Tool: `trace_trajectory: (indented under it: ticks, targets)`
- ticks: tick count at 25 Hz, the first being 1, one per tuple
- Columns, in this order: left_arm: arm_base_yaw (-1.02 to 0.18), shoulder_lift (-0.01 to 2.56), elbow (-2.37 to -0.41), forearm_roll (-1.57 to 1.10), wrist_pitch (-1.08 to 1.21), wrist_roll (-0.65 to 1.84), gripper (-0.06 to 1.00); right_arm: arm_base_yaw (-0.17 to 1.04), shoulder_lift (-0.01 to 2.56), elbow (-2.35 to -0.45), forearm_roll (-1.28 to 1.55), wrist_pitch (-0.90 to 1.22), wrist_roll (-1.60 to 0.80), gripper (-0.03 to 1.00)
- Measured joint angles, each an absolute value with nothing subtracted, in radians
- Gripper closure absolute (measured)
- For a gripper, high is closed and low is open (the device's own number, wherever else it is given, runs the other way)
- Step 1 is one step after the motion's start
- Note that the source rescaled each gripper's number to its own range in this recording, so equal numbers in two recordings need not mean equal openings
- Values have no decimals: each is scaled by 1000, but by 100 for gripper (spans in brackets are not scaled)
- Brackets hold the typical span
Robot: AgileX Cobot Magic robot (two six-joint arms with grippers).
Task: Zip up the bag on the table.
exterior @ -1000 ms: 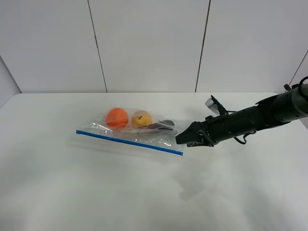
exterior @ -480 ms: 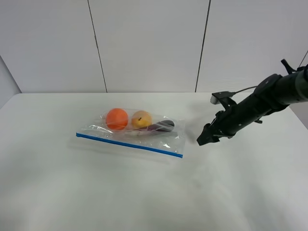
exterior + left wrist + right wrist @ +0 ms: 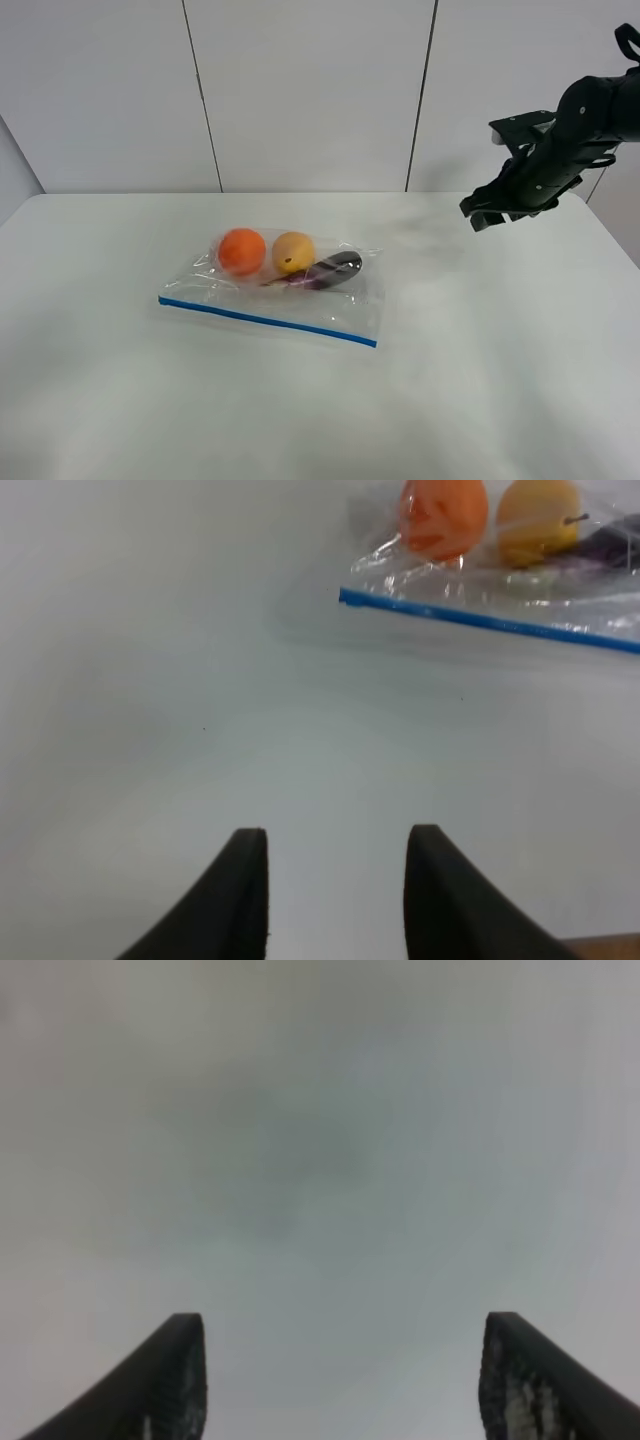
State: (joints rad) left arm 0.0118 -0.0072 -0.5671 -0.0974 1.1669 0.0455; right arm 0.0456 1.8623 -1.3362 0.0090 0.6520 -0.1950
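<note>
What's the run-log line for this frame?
right gripper: open, empty, raised clear of bag | left gripper: open, empty, over table | bag: flat on table, untouched | fruit inside

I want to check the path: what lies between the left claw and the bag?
Only bare white table lies between the left claw and the bag; the left wrist view shows it.
</note>
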Motion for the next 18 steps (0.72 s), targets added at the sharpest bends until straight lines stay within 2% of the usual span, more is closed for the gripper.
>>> trace_trajectory:
  ticks: [7, 14, 18]
  targets:
    - [12, -7, -567, -97, 1167, 45, 44, 30, 1787, -1336, 39, 659, -124, 8]
    - [12, -7, -567, -97, 1167, 45, 44, -83, 1609, -1336, 36, 714, -134, 8]
    - [12, -7, -567, -97, 1167, 45, 44, -105, 1497, -1336, 34, 753, -147, 8]
